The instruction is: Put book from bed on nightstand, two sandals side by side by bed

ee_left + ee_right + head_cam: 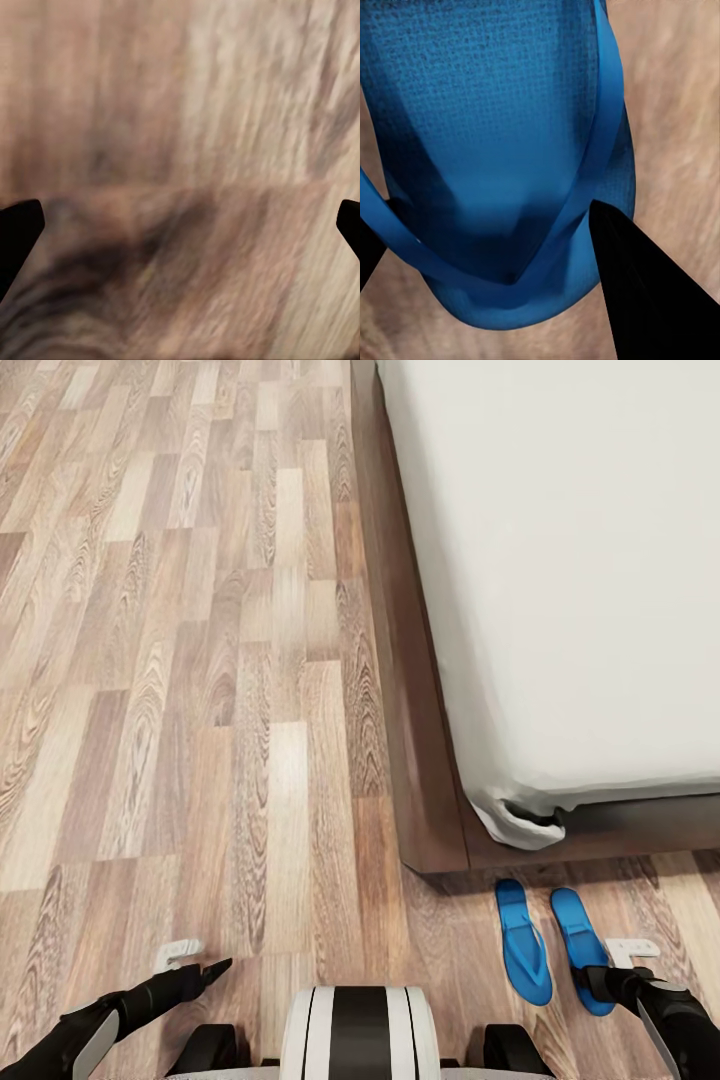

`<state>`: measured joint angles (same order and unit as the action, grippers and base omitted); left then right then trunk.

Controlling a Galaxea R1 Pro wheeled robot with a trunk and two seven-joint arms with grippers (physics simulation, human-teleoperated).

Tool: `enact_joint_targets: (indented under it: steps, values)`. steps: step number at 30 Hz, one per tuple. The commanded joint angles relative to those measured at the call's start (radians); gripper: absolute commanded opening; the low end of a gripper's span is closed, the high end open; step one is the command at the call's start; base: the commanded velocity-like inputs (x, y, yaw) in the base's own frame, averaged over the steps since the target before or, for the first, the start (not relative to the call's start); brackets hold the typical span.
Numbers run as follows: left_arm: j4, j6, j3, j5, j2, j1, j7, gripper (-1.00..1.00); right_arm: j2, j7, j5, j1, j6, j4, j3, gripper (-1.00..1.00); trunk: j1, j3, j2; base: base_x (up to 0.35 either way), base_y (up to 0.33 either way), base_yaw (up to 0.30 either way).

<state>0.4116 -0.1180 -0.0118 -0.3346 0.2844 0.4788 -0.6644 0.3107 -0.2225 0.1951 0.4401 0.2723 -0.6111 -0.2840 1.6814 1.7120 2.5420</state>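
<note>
Your two sandals [552,942] already lie side by side on the floor [200,710] just off the corner of the bed [560,560], your right gripper [491,259] straddling one with jaws apart, the left gripper [180,225] open over bare floor.

From the head we look steeply down over the pale wood-plank floor [200,710]. The corner of the low white-mattressed bed on its dark brown frame [420,780] lies to the right and far, and two bright blue flip-flop sandals [524,940] lie near, just before that corner. Our own white-and-black trunk [360,1030] sits at the near edge.

Our left wrist camera faces the same plank floor [187,150] at very close range, blurred.

Our right wrist camera hangs close over the right-hand blue sandal [502,142], looking onto its sole and straps. The head view shares this sandal [582,945].
</note>
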Motion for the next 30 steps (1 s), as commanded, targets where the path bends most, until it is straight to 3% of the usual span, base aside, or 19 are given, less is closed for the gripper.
enact_joint_targets:
  steps: [1, 26, 30]
  values:
    - [0.0, -0.014, 0.003, -0.009, -0.001, 0.0, -0.004, 1.0, -0.001, -0.009, 0.01, 0.0, 0.004, -0.002, -0.006, -1.0, 0.0, 0.001, 0.0, 0.0, 0.0, 0.0]
    - [0.0, -0.014, 0.002, -0.009, -0.001, 0.0, -0.004, 1.0, -0.001, -0.01, 0.01, 0.0, 0.003, -0.003, -0.005, -1.0, 0.001, 0.012, 0.001, 0.0, 0.0, 0.0]
    - [0.0, -0.014, 0.001, -0.009, -0.001, 0.0, -0.004, 1.0, -0.001, -0.017, 0.008, 0.0, -0.057, -0.032, -0.004, -1.0, 0.001, 0.012, 0.001, 0.0, 0.0, 0.0]
